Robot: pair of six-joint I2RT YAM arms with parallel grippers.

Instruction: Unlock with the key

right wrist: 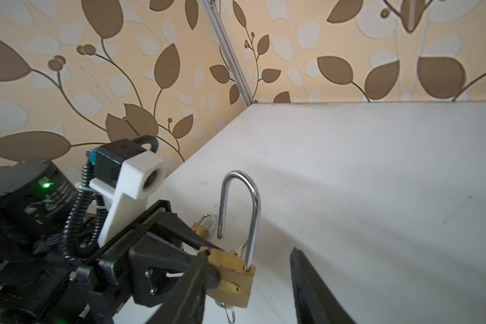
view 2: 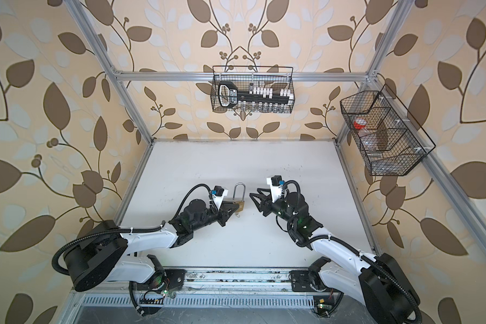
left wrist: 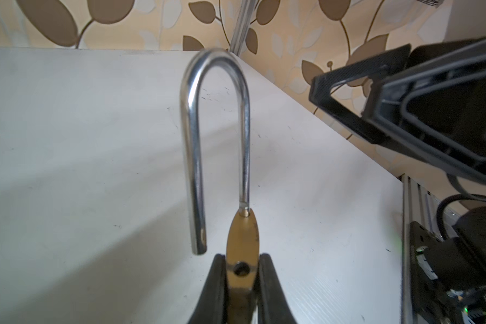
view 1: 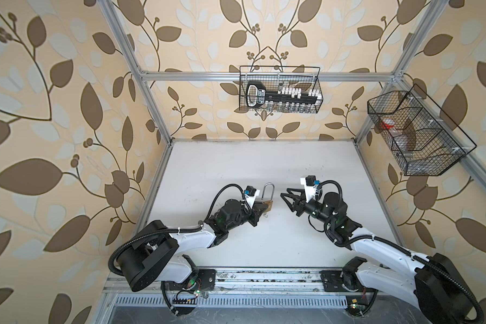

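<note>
A brass padlock [view 1: 270, 205] [view 2: 241, 206] is held well above the white table [view 1: 236, 168] by my left gripper [view 1: 265, 208] [left wrist: 242, 258], which is shut on the lock's body [left wrist: 243, 238]. The steel shackle [left wrist: 190, 140] [right wrist: 254, 202] stands open, one leg free of the body. A silver key [right wrist: 223, 305] with a wire ring hangs out under the lock [right wrist: 230, 277]. My right gripper [view 1: 283, 196] [view 2: 251, 196] [right wrist: 247, 252] is open and empty, a short way to the right of the lock and facing it.
A small second brass padlock [right wrist: 203, 225] lies on the table behind the held one. A wire basket [view 1: 281, 89] hangs on the back rail with black and white parts inside. Another basket [view 1: 415, 134] hangs on the right frame. Aluminium posts edge the table.
</note>
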